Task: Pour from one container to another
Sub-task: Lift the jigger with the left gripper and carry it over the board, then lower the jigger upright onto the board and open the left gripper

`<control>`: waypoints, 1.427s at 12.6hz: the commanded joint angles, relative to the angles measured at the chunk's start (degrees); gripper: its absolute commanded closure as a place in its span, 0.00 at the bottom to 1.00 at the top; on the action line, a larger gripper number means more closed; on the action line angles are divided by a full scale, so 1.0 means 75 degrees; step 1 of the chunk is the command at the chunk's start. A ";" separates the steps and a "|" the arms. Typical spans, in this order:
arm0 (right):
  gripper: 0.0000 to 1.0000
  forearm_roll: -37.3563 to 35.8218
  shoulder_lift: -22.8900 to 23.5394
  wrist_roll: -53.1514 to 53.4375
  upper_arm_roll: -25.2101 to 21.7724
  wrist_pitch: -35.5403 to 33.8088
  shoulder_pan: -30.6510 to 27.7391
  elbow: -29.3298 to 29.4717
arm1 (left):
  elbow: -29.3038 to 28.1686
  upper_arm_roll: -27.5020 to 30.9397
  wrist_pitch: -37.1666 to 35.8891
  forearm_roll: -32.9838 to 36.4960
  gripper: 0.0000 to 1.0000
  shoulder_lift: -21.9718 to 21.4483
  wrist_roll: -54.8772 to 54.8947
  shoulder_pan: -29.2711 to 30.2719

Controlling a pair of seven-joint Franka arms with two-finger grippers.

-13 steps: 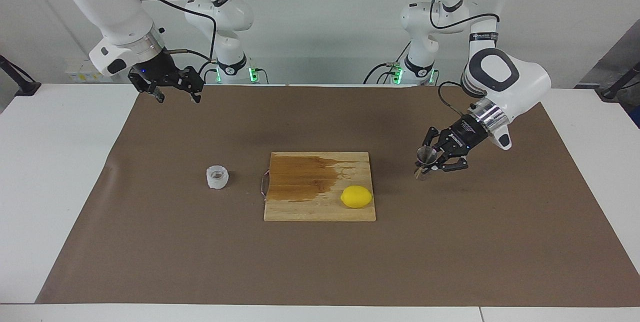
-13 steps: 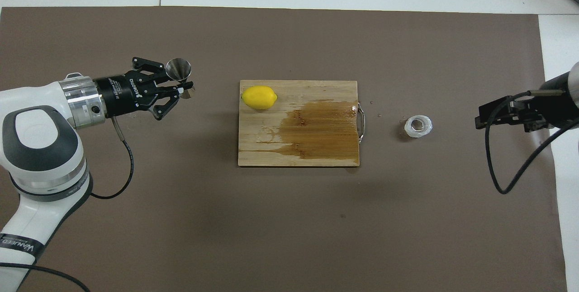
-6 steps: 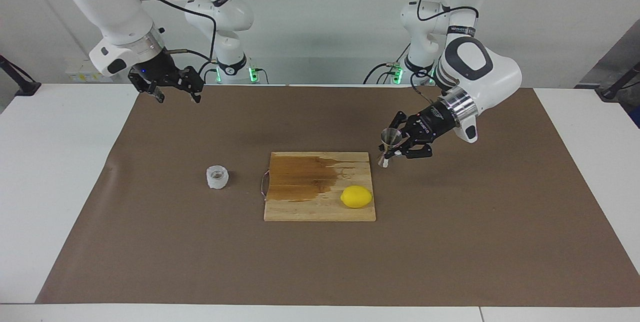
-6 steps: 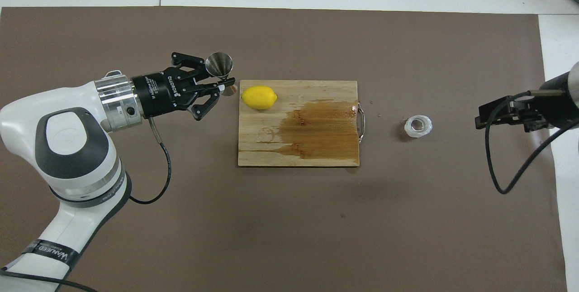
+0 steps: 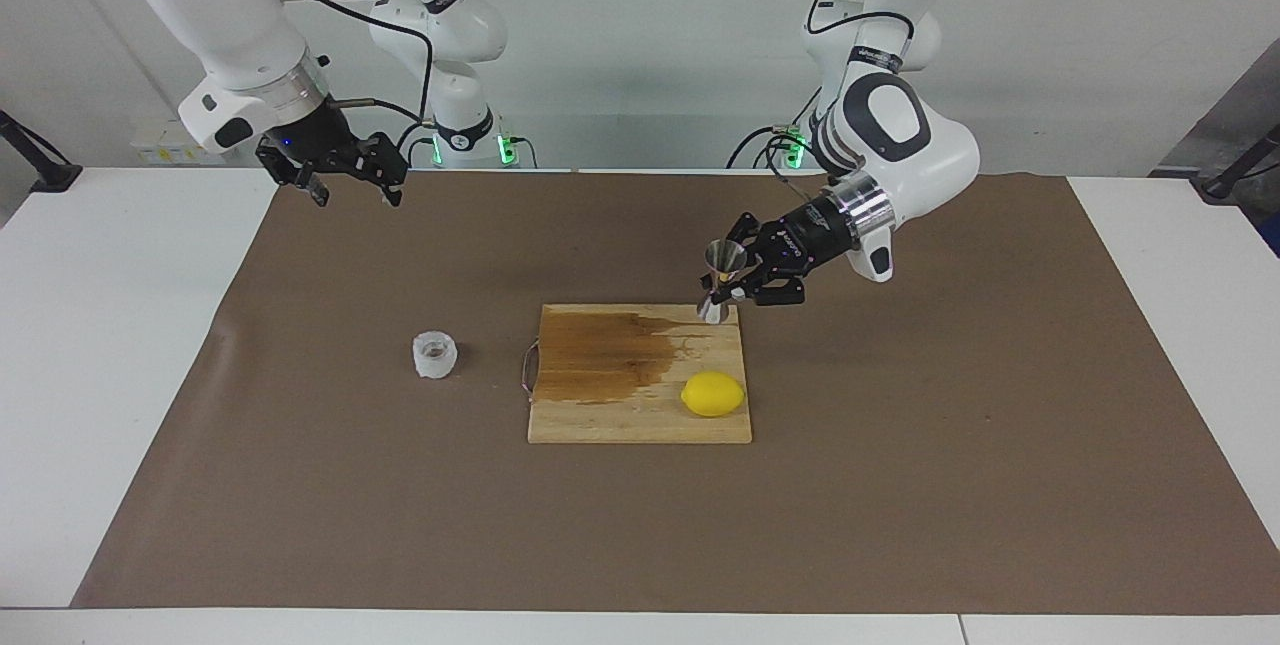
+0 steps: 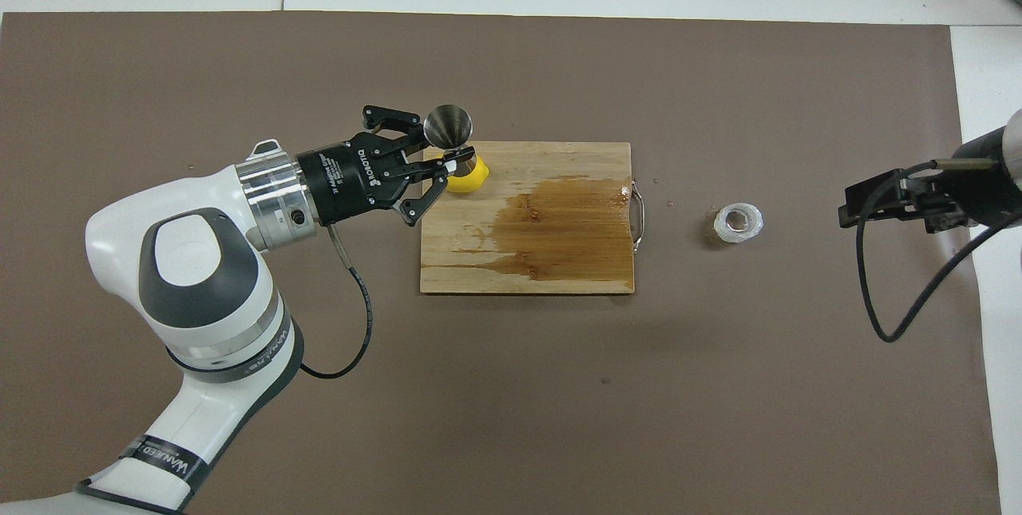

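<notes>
While the cup (image 5: 434,354) sits on the brown mat just off the handle end of the board (image 5: 600,415), toward the right arm's end of the table, the jigger (image 5: 719,281) rides upright in the left gripper (image 5: 737,290), whose fingers are clamped on its narrow waist. It hangs over the board's corner farthest from the robots, at the left arm's end; its base is well clear of the wood. A lemon (image 5: 713,394) lies on the same end of the board, and a dark wet stain (image 5: 610,353) spreads across the half nearer the handle. The right gripper (image 5: 350,187), its fingers apart and holding nothing, waits in the air near the robots, well away from the board and above the mat's edge.

Judged from this, the step in hand is bringing the jigger to a pouring spot. To do it well, the carrying arm should keep the jigger's mouth level, set it down away from the lemon and preferably off the wet patch, where a narrow metal base may slide, and release only once it stands firm. The cup's thin crinkled wall will likely want a gentle squeeze.
</notes>
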 commanded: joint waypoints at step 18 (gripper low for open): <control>0.00 0.0120 -0.0032 -0.0041 0.0022 -0.0016 -0.0057 -0.0038 | 0.0896 -0.0584 0.1056 -0.3013 1.00 0.2533 0.3530 -0.0851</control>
